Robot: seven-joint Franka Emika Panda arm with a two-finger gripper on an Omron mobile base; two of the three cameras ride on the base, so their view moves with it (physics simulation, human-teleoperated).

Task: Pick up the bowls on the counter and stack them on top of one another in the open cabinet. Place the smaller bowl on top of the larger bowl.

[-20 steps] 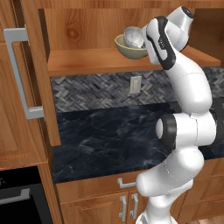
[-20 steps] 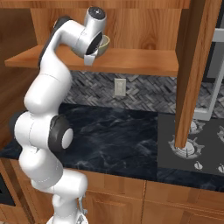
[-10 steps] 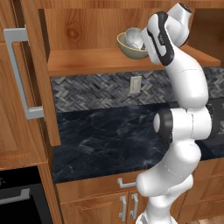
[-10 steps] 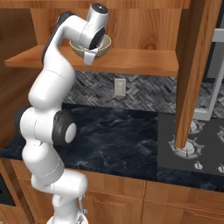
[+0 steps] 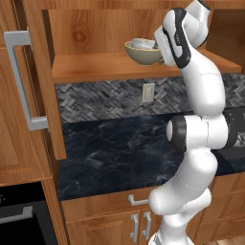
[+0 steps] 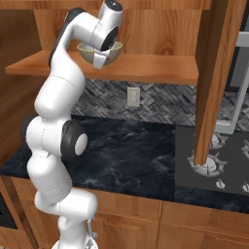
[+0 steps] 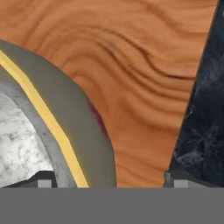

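The larger bowl [image 5: 143, 56], yellowish-tan, stands on the shelf of the open cabinet [image 5: 95, 68]. The smaller bowl [image 5: 141, 43], whitish-grey, sits inside it. In the right base view my gripper [image 6: 103, 57] hangs over the near rim of the larger bowl [image 6: 90, 52]. In the hand view my gripper [image 7: 109, 179] is open, and its fingertips [image 7: 43, 180] stand wide apart. The larger bowl's wall [image 7: 83, 118] lies between them. One tip is over the smaller bowl [image 7: 17, 135], the other past the shelf's edge [image 7: 144, 65]. Nothing is held.
Below the shelf runs the dark counter [image 5: 119, 153], with an outlet [image 5: 149, 92] on the tile wall. The cabinet's left door [image 5: 33, 81] swings out with its grey handle. A second open door [image 6: 219, 73] hangs over the stove [image 6: 214, 160].
The fingers have spread apart and let go of the smaller bowl, which stays inside the larger bowl. The hand has risen slightly.
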